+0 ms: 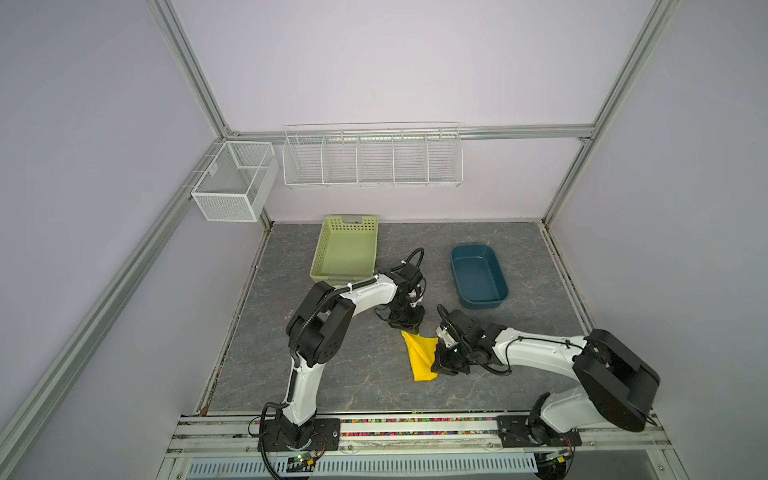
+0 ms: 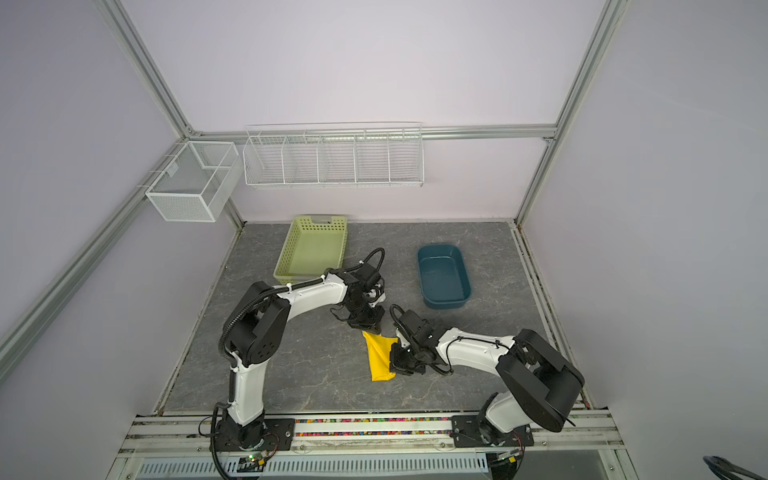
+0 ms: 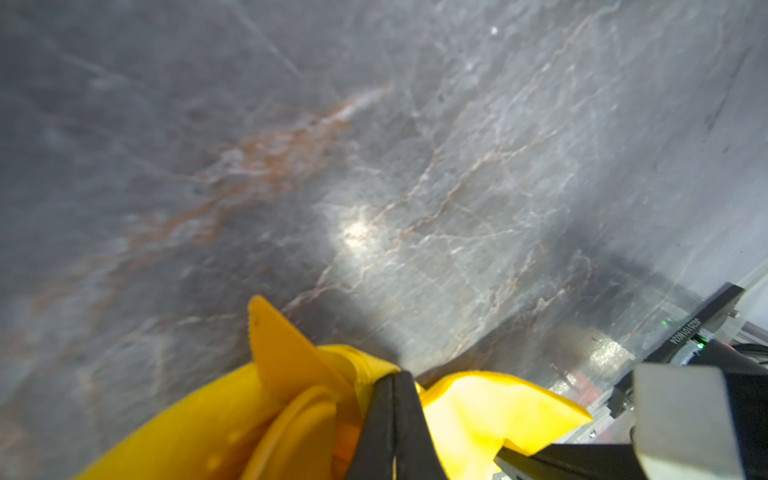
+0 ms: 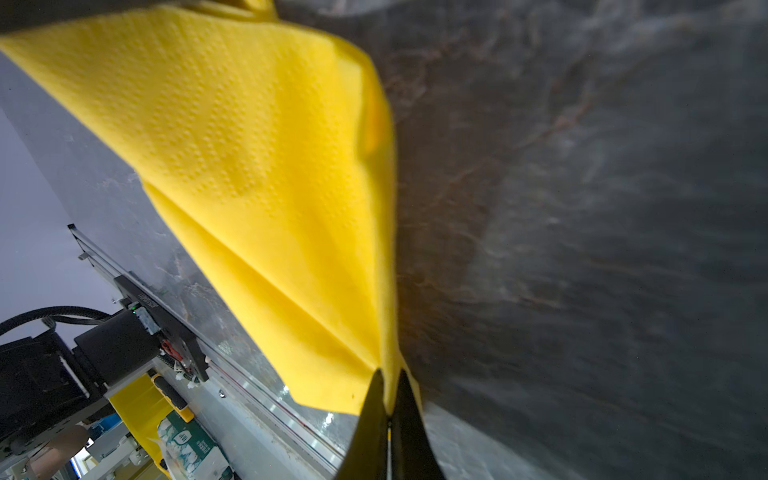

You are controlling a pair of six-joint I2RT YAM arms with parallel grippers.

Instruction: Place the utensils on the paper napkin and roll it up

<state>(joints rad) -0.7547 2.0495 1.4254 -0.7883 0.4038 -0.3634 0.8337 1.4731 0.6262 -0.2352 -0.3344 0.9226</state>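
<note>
One paper napkin, bright yellow, embossed, is gathered into a long creased fold near the middle of the grey marbled desk, toward its front half. It is held at two places. Its far corner is pinched by the left hand, jaws closed tight on the paper. Its right edge, nearer the front, is pinched by the right hand, jaws likewise closed on a fold. A rounded orange-yellow form is seen among the folds in the left wrist view; whether it is a utensil cannot be told. A green basket is placed behind the left arm. A blue tub is set behind the right hand, well apart from the napkin.
</note>
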